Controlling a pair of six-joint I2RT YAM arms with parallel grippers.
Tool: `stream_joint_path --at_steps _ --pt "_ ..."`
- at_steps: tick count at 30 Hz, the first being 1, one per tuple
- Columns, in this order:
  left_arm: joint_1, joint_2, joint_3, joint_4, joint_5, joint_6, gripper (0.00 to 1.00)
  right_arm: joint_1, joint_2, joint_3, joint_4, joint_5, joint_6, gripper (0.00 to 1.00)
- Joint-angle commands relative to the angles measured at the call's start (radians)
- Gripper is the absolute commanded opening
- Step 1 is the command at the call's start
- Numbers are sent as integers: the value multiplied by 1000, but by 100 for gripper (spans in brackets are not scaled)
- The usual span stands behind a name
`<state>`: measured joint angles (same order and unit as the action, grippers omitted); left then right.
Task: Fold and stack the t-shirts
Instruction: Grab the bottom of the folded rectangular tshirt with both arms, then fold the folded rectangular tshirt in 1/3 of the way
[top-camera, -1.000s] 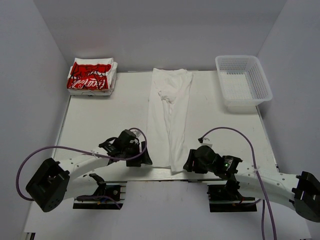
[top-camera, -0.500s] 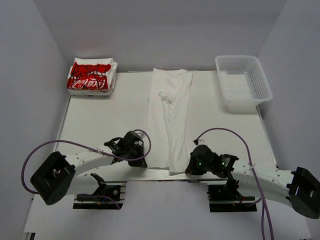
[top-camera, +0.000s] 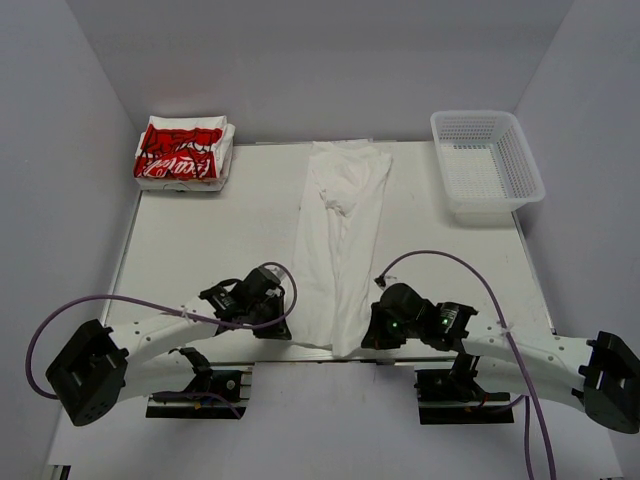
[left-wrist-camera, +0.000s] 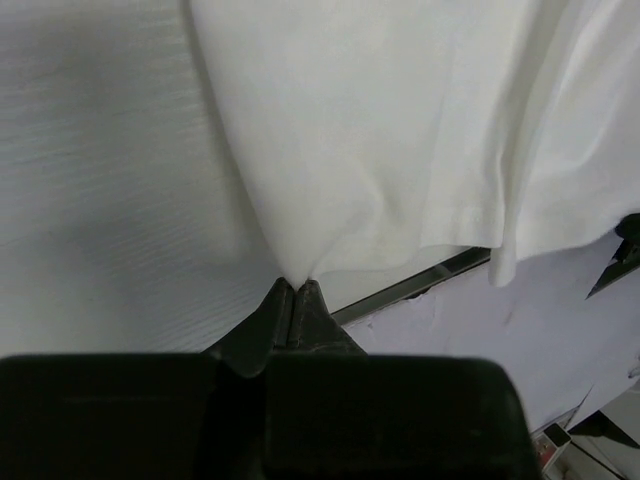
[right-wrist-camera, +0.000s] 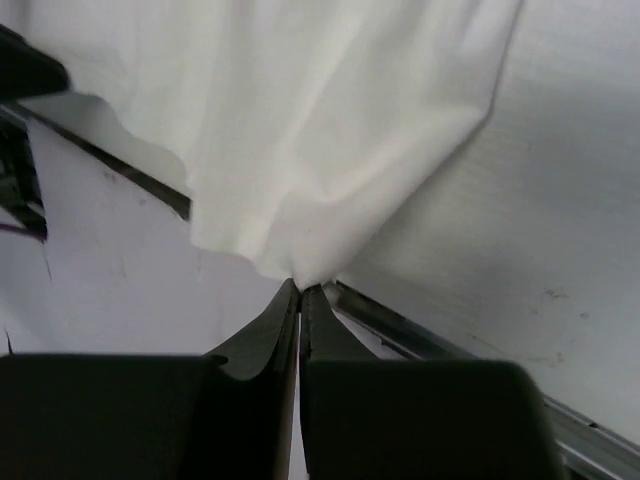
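Observation:
A plain white t-shirt (top-camera: 340, 240), folded into a long narrow strip, lies down the middle of the table from the back edge to the front edge. My left gripper (top-camera: 285, 335) is shut on its near left corner (left-wrist-camera: 295, 272). My right gripper (top-camera: 368, 340) is shut on its near right corner (right-wrist-camera: 300, 278). Both corners are pinched at the fingertips, and the cloth fans out beyond them. Folded t-shirts with a red print (top-camera: 184, 153) sit stacked at the back left corner.
A white mesh basket (top-camera: 487, 162) stands at the back right. The table's front metal edge (top-camera: 250, 347) runs just under both grippers. White walls close the back and sides.
Both grippers have closed on the shirt's near corners and drawn them toward the front edge. The far end of the shirt has shifted and wrinkled slightly.

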<state>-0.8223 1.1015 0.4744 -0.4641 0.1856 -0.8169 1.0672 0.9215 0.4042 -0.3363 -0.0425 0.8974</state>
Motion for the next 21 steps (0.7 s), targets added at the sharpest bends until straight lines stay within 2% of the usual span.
stream_joint_path --at_steps 1,6,10,12,13,16,21 --pt "-6 -19 72 -2 -55 -7 0 -1 -35 91 -46 177 -32 0" --pt "-6 1 194 -41 -268 -7 0 -18 2 165 -98 389 -5 0" --pt "15 58 253 98 -360 4 0 -53 74 240 -88 493 -58 0" --pt "15 110 298 116 -412 22 0 -75 124 316 -113 548 -87 0" --pt "15 141 366 82 -487 22 0 -90 155 332 -121 608 -94 0" --pt "15 234 476 68 -584 48 0 -134 232 386 -57 622 -155 0" --pt "49 356 610 102 -638 107 0 -222 344 484 9 632 -248 0"
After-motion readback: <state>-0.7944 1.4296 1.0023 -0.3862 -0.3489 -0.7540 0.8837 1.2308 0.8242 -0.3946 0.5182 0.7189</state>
